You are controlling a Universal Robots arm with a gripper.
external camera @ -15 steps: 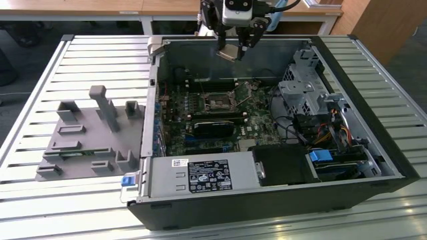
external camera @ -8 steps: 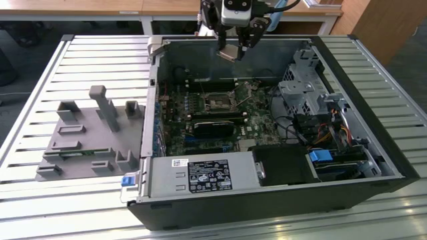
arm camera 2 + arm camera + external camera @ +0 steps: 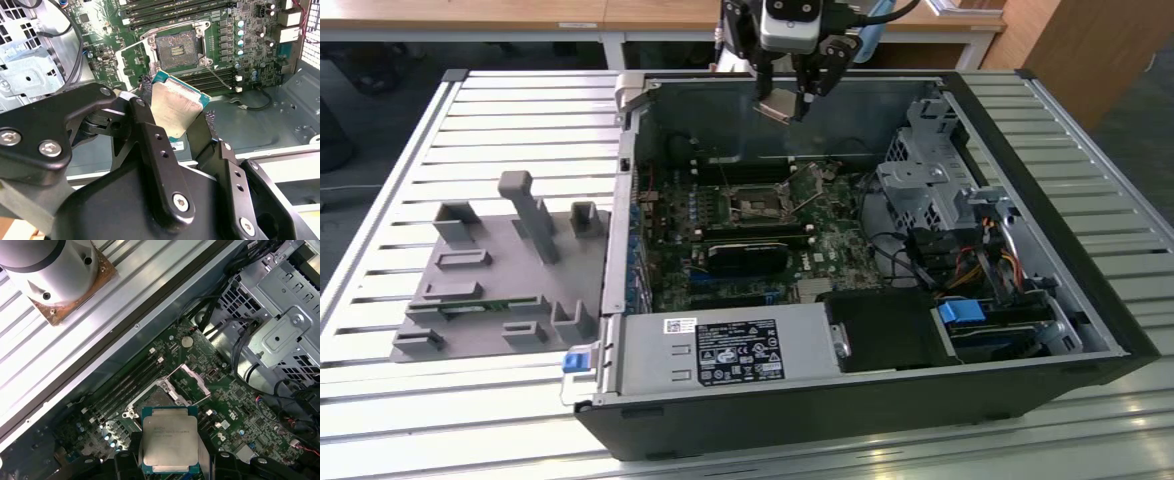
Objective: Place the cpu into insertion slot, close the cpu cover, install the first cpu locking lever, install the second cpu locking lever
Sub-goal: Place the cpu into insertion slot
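Note:
My gripper point(image 3: 787, 98) hangs above the back wall of the open computer case, shut on the cpu point(image 3: 777, 106). The cpu is a flat square chip with a silver-grey top, pinched by its edges and tilted in the second wrist view point(image 3: 177, 110), and it also shows in the first wrist view point(image 3: 169, 440). The insertion slot point(image 3: 177, 47) lies bare on the green motherboard, well below the chip. In the first wrist view the slot point(image 3: 156, 399) is partly hidden behind the chip. The cpu cover point(image 3: 131, 62) stands swung open beside the slot. A thin locking lever point(image 3: 218, 80) sticks out, unlatched.
Memory slots point(image 3: 175, 9) run beside the socket. A metal drive cage point(image 3: 937, 190) with cables fills the case on the exterior view's right. A power supply point(image 3: 720, 350) sits at the case front. A grey fixture block point(image 3: 494, 270) stands on the slatted table point(image 3: 1067, 440).

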